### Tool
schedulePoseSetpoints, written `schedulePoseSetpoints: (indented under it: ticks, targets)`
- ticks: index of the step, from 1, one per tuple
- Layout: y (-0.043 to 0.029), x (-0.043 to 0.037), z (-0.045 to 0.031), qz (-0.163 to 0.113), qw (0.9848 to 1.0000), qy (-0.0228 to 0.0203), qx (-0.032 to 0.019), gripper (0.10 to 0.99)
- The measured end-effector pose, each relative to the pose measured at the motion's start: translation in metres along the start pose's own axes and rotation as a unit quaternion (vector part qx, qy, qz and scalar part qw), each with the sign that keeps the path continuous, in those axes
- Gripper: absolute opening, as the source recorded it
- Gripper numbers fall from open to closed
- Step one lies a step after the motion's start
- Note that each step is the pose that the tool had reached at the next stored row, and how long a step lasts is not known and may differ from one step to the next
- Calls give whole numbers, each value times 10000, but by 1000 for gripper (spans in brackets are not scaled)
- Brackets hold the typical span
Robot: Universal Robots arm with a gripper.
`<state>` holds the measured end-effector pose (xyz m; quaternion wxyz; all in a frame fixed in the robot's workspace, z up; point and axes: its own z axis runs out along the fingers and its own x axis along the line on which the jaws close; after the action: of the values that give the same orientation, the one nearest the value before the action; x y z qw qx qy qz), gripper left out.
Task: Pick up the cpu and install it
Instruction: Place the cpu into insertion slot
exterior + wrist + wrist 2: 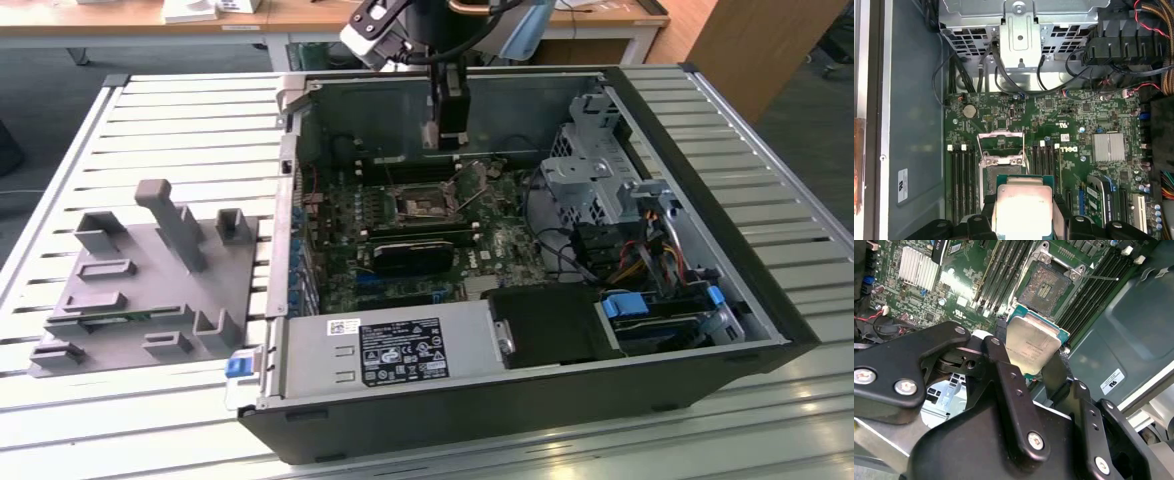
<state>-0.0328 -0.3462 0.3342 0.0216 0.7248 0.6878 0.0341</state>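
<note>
The cpu [1033,347] is a flat square chip with a silver-grey metal top and a green rim, and my gripper [1029,360] is shut on its two opposite edges. In the first wrist view the cpu [1023,204] hangs well above the motherboard and the open socket [1002,150]. That socket [1046,286] has its metal frame lifted and its contact field bare. In the exterior view my gripper [450,140] reaches down into the open computer case, above and slightly behind the socket [418,205]; the chip itself is too small to make out there.
The case [747,300] lies open on a slatted table. Memory slots [961,177] flank the socket, a drive cage [601,170] with cables stands to the exterior view's right, a power supply [387,352] sits at the front. A grey plastic fixture tray [147,280] lies outside the case.
</note>
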Motion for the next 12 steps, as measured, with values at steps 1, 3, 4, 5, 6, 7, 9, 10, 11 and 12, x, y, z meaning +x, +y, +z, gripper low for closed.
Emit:
schedulePoseSetpoints:
  ticks: [1,3,4,5,6,7,9,10,11,12]
  targets:
    - [0,0,6,0,10000,-1,0,533]
    - [-1,0,19,0,10000,0,0,533]
    - [-2,0,27,0,10000,-2,0,533]
    - [-3,0,37,-1,10000,-2,0,533]
    - [-4,1,48,-1,10000,-2,0,533]
    - [-5,2,59,-5,10000,-2,0,533]
    - [-7,3,76,-90,10000,6,2,533]
    - [-8,3,83,-163,9999,11,3,533]
    - [-9,3,91,-249,9997,18,5,533]
    - [-10,3,98,-333,9994,24,7,533]
